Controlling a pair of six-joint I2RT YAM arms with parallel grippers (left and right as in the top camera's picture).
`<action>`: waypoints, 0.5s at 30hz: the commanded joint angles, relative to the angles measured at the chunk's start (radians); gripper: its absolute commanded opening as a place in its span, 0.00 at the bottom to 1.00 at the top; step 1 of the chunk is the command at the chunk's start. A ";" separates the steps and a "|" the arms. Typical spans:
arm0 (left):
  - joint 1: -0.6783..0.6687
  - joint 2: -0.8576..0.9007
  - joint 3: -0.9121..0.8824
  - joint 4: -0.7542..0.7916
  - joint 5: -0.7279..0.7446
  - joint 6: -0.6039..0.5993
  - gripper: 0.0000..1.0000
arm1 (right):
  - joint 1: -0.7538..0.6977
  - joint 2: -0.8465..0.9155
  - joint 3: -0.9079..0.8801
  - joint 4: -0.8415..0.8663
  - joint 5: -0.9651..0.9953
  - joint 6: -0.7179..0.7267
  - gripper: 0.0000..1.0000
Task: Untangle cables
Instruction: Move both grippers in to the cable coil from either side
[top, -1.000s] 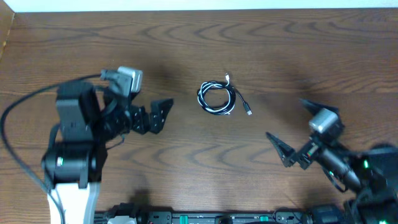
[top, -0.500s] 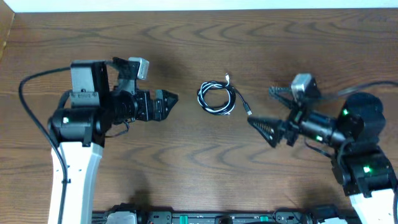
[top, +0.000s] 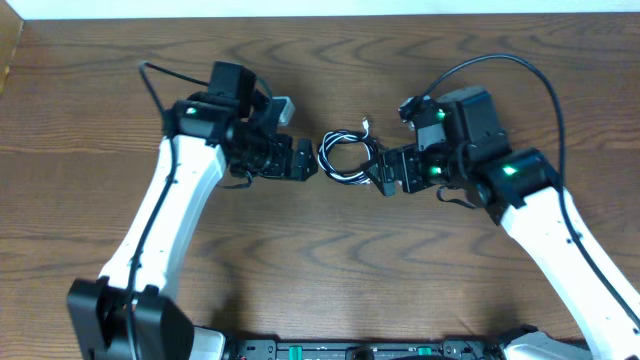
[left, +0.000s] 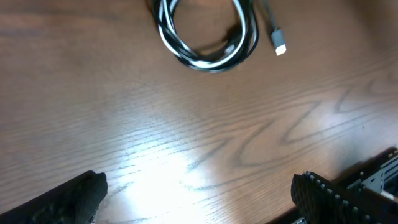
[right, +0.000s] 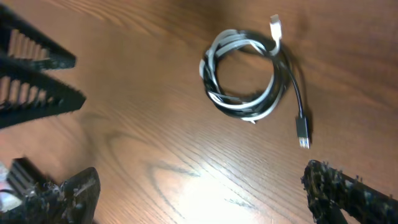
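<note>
Wood table (top: 330, 270), cables (top: 347, 158) (well off its edges) between wide-open, empty left fingers (top: 303, 160) and right fingers (top: 383, 172).

From overhead, straight down and far off, taking in the whole table (top: 320, 270). From each wrist, close and slanted down, facing inward from opposite sides. Shared by all three: the coiled cables (top: 346, 158) (left: 208, 37) (right: 245, 78).
</note>
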 joint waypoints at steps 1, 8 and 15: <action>-0.008 0.047 0.011 0.012 -0.022 -0.012 1.00 | 0.009 0.054 0.023 0.009 0.066 0.026 0.99; -0.014 0.185 0.010 0.109 -0.024 -0.224 0.94 | -0.029 0.161 0.023 0.059 0.111 0.328 0.99; -0.038 0.333 0.010 0.144 -0.024 -0.262 0.66 | -0.017 0.237 0.023 0.061 0.111 0.343 0.99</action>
